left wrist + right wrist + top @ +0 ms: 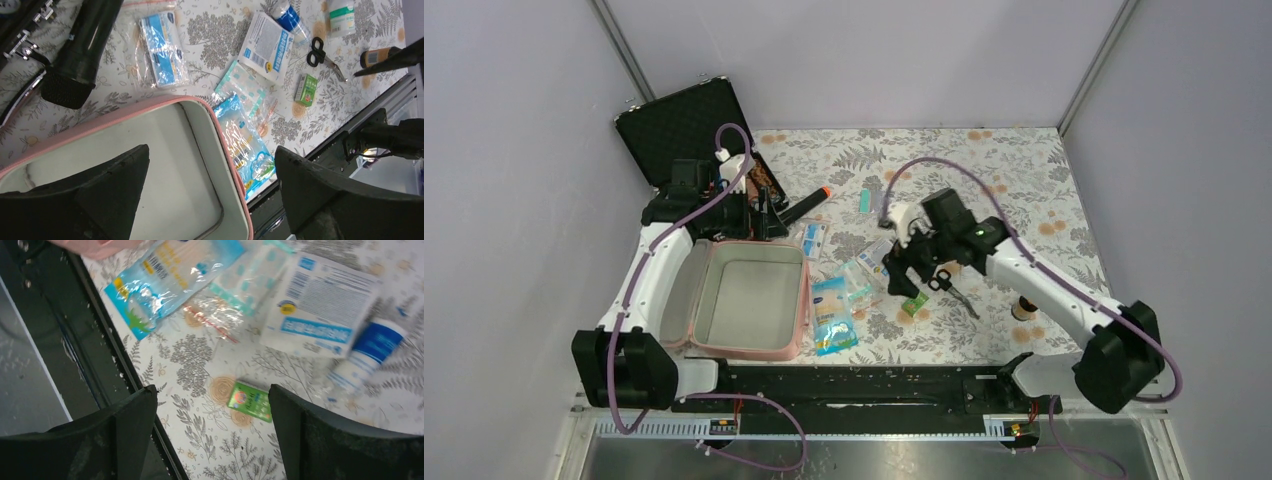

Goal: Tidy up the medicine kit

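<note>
From above, your pink pouch (804, 300) lies open by the left arm and looks empty. The left gripper (759, 215) hangs over its far edge, the right gripper (902, 278) over the scattered supplies.

Left wrist: jaws apart, holding nothing, above the pouch's grey lining.

Right wrist: jaws apart, 1 small green box (250, 401) lying flat below them. Come down off-centre and you could flick it toward the black rail (95, 330), or snag the tube (367, 352).

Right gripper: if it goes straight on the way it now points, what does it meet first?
Probably the bare table beyond the small green box, lying on the table between the open right gripper's fingers, slightly off centre. Depth is unclear, so it may touch the clear packet instead.
</note>
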Robot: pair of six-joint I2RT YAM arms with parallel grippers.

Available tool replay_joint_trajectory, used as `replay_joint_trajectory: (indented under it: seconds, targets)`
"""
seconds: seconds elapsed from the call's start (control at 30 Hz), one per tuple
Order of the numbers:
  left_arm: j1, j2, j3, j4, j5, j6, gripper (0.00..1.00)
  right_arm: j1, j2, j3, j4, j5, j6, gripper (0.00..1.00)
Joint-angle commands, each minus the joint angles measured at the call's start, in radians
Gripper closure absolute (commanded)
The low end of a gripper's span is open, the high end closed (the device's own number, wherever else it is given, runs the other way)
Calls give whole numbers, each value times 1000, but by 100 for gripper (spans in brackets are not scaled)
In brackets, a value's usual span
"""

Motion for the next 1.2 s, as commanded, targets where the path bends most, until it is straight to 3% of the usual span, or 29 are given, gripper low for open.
replay_joint_trajectory:
  seconds: [0.0,0.13,0.33,0.5,0.73,1.07,1.17]
  targets:
    - [-4,37,4,27,31,-44,6,153,72,41,-11,65,-154,13]
    - [-3,14,-10,28,7,-39,6,279,177,47,53,155,-105,18]
    - [-5,-28,-1,28,-26,-40,6,299,385,120,137,164,346,18]
    - [-4,-38,2,26,-41,-38,6,299,455,21,282,123,559,21]
    - [-4,-59,1,16,-73,-19,6,338,506,-37,364,67,607,28]
    - [-4,-91,-6,15,-85,-16,6,391,628,9,357,-28,633,41]
    - [-3,-97,-10,15,-86,-16,6,403,649,31,324,3,633,54]
